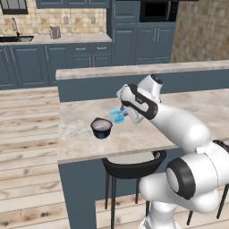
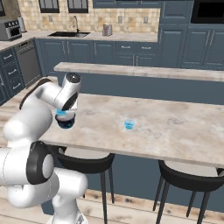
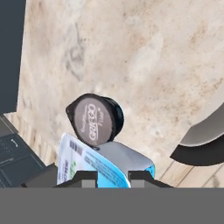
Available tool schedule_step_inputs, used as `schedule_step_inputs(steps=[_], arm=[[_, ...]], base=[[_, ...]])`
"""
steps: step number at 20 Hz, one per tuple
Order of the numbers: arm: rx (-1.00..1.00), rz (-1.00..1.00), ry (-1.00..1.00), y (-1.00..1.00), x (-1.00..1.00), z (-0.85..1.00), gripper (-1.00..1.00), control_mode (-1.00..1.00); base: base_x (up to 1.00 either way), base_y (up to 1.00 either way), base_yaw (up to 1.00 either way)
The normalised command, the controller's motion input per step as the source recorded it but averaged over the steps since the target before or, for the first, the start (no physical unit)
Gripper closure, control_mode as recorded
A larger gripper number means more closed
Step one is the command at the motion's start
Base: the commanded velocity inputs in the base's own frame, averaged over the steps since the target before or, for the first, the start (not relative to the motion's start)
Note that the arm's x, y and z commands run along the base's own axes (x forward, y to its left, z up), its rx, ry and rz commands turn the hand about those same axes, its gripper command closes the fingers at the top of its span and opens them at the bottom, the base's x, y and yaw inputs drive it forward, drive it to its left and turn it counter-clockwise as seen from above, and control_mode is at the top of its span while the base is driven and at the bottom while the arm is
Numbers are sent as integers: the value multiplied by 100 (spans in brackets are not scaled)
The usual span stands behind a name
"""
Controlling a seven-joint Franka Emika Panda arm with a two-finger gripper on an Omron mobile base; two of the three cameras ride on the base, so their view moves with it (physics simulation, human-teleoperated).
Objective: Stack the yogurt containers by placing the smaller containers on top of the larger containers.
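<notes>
The larger container, a squat dark tub with a pale lid, stands on the island counter near its left end. My gripper hovers just right of it, shut on a light-blue translucent cup held above the counter. In the hand view the held cup sits between my fingertips, and the tub lies below and beyond it. From the right base view the tub peeks out under my hand. A tinier light-blue cup stands alone mid-counter.
A raised ledge runs along the far side of the counter. Black stools stand under the near edge. The counter's left end drops off to the wooden floor.
</notes>
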Motion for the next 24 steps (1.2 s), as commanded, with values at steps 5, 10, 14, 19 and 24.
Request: schedule_step_inputs(steps=[5, 10, 14, 19, 24], arm=[[-1, 0, -2, 33, 20, 0, 100, -100], [0, 0, 0, 14, 20, -2, 100, -100], [0, 0, 0, 6, 7, -2, 100, -100], [0, 0, 0, 6, 4, -5, 100, -100], [0, 0, -3, 13, 2, -11, 100, -100]], base=[[0, 0, 0], [0, 0, 0], [0, 0, 0], [0, 0, 0], [0, 0, 0]])
